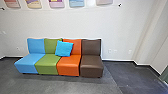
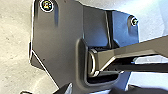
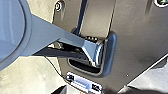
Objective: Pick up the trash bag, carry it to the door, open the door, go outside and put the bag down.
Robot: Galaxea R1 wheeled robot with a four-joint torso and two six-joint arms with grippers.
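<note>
Out ahead of the left gripper [image 2: 97, 90] and right gripper [image 3: 93, 90], four coloured seats [image 1: 68, 65] are lined up by the wall [image 1: 125, 30], a blue cushion [image 1: 64, 48] propped there; both grippers look closed, but whether they hold anything cannot be told; nor can the trash bag's place.

Texts, labels, brands, numbers, signs: none legible. Coloured wall panels [image 1: 56, 3]: markings, if any, cannot be read.

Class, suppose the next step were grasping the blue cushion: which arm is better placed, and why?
Probably the left: the cushion sits left of centre in the head view, though it looks beyond either arm's reach.
</note>
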